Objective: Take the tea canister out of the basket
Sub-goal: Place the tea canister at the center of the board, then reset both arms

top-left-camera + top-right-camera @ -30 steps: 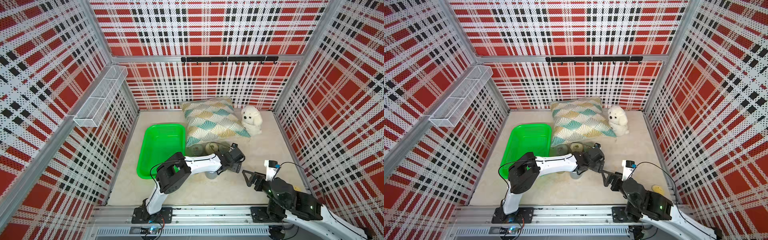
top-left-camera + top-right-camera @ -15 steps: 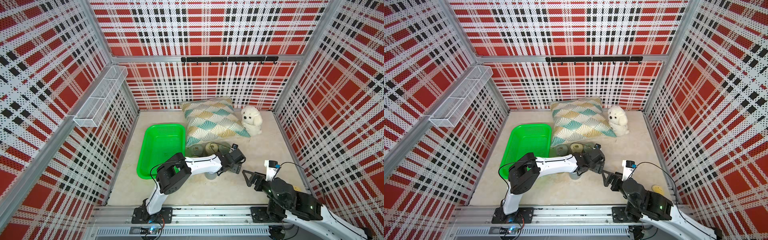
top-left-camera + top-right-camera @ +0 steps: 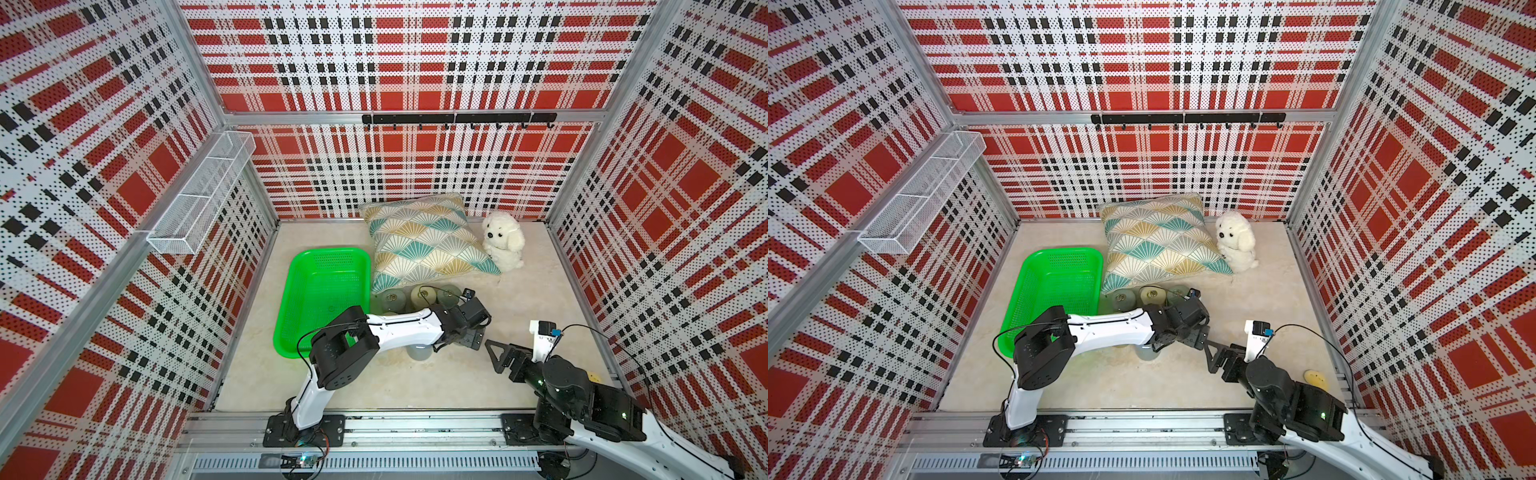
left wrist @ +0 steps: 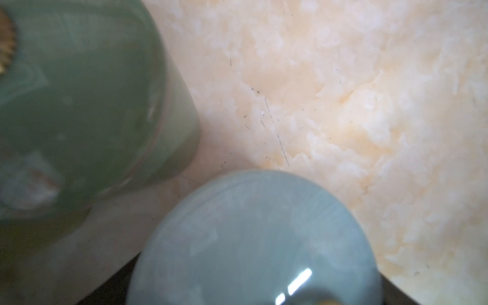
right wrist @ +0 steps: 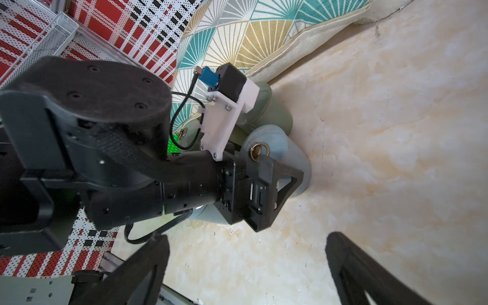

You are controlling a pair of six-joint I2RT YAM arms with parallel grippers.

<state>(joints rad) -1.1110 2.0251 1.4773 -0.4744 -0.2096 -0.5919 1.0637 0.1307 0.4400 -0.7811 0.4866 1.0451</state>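
tea canister (image 5: 280,144), pale blue-grey with a ring pull on the lid, is out of the basket (image 3: 324,286) and upright on the tabletop (image 3: 415,386); mid-frame in the right wrist view, bottom centre of the left wrist view (image 4: 253,237)

left gripper (image 3: 467,334) is spread wide with a finger on either side of it; can't resolve whether the pads touch. In both top views the wrist covers the canister, just right of centre, well right of the basket

dark green canister (image 5: 274,111) sits just beside it on the pillow side; it's the right end of a row of three green canisters (image 3: 424,296) along the front edge of the patterned pillow (image 3: 424,245)

another grey-green canister (image 3: 419,352) stands under the left forearm

basket sits left of centre, its right wall near the row's left end

right gripper (image 3: 496,355) spread, nothing between the fingers, tips near the left gripper, lower right

white plush dog (image 3: 503,241) right of the pillow; white wire rack (image 3: 199,195) on the wall, upper left
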